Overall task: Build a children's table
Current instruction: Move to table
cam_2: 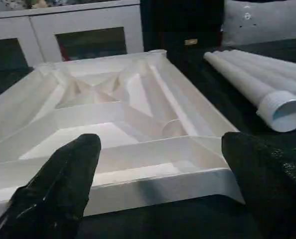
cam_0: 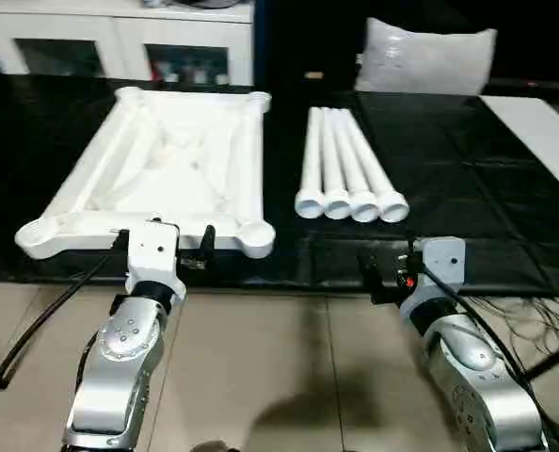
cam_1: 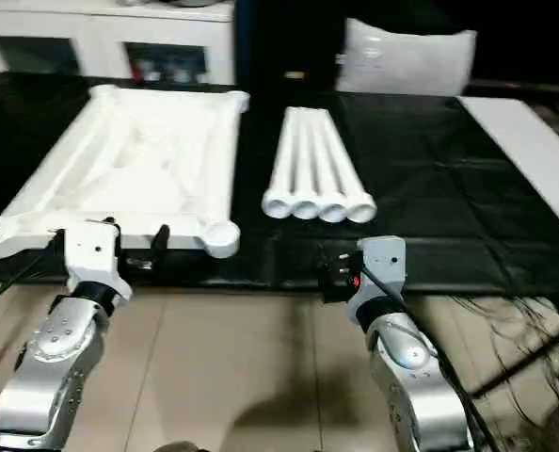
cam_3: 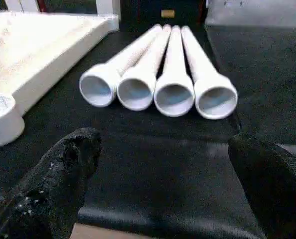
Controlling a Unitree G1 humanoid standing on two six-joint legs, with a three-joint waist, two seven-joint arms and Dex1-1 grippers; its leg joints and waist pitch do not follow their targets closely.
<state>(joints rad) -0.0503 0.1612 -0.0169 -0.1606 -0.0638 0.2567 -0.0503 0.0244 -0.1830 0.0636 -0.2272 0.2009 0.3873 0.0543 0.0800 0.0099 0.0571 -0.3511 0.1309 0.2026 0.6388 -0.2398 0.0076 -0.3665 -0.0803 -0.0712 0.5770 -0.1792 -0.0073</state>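
Left eye view: the table top [cam_0: 181, 169] lies upside down on the black work surface [cam_0: 468, 188], ribbed underside facing up; overexposure washes out most of its X-ribs, which read more clearly in the left wrist view, and its near edge is partly covered by the left gripper [cam_0: 162, 247]. A round corner socket [cam_0: 257, 237] sits at the near right corner. Its sides run from 6 o'clock toward 12 o'clock, away from the robot. At 3 o'clock from the top, apart from it, four legs [cam_0: 347, 165] lie side by side and touching, long axes parallel and pointing toward 12 o'clock, wide open ends facing the robot at 6 o'clock. Their far tips are hard to separate. Beyond the surface stand a white cabinet [cam_0: 119, 38] with glass doors, cut off by the frame, and a pale cushion [cam_0: 425, 56]. Both silver forearms reach forward over the tan floor [cam_0: 289, 367]. The left gripper is level at the top's near edge, jaws wide apart, holding nothing. The right gripper [cam_0: 392, 268] sits at the surface's near edge, 6 o'clock of the legs, jaws likewise spread wide and empty.
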